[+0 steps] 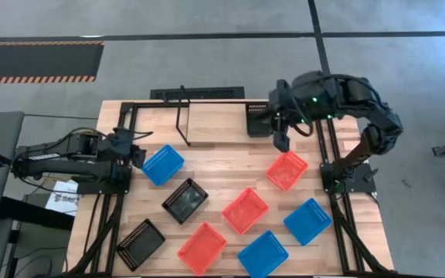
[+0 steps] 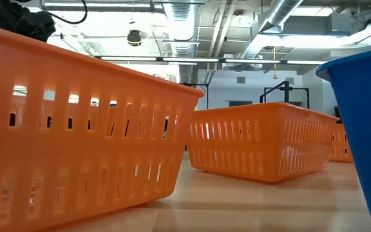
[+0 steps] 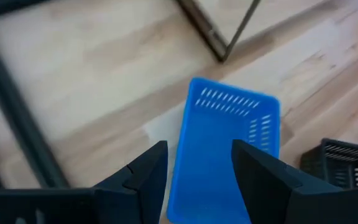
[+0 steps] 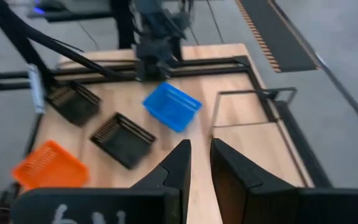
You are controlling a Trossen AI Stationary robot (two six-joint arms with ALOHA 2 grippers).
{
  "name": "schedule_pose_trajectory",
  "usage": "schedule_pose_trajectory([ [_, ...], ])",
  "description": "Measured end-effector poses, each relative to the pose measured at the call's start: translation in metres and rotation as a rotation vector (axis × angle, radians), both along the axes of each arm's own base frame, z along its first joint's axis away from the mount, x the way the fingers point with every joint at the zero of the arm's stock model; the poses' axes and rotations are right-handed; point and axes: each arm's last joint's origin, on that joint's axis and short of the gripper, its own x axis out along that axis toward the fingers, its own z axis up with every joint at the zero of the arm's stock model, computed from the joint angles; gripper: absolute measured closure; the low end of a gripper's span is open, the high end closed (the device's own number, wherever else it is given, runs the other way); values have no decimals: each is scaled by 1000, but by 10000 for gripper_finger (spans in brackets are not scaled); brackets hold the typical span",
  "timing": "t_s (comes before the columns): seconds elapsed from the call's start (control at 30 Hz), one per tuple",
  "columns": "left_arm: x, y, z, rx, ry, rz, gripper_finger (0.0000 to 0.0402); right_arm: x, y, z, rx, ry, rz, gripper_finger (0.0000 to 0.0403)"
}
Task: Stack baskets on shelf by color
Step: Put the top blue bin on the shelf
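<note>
Sitting on the table (image 1: 230, 158) near the left arm is a blue basket (image 1: 163, 164), and the left gripper (image 3: 199, 163) hangs right above it with its fingers spread apart, holding nothing. The right gripper (image 4: 199, 155) is up by the far edge, beside a black basket (image 1: 258, 120) that rests on the shelf (image 1: 215, 127). Its fingers have a small gap between them and nothing in it.

Loose baskets lie all over the near half of the table. A red one (image 1: 287, 170) is closest to the right gripper. Two more red ones (image 1: 245, 210) (image 1: 202, 248), two blue ones (image 1: 307, 222) (image 1: 263, 254) and two black ones (image 1: 185, 200) (image 1: 140, 243) sit well apart. The thin black rods of the shelf stand up between the two arms
</note>
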Motion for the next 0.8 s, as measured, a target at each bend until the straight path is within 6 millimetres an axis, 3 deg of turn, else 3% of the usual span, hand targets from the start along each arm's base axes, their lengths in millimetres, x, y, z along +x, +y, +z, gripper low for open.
schedule_pose_trajectory([
  [0.27, 1, 0, -2, -45, 2, 72, 246, 14, 20, 2, 18, -74, 64, 321],
  [0.57, 17, 0, -7, -53, 124, -57, 272, 33, 24, -9, 17, -31, 83, 321],
  [0.8, 32, 1, -15, -83, 211, -23, 268, 41, 27, -8, 26, -77, 112, 321],
])
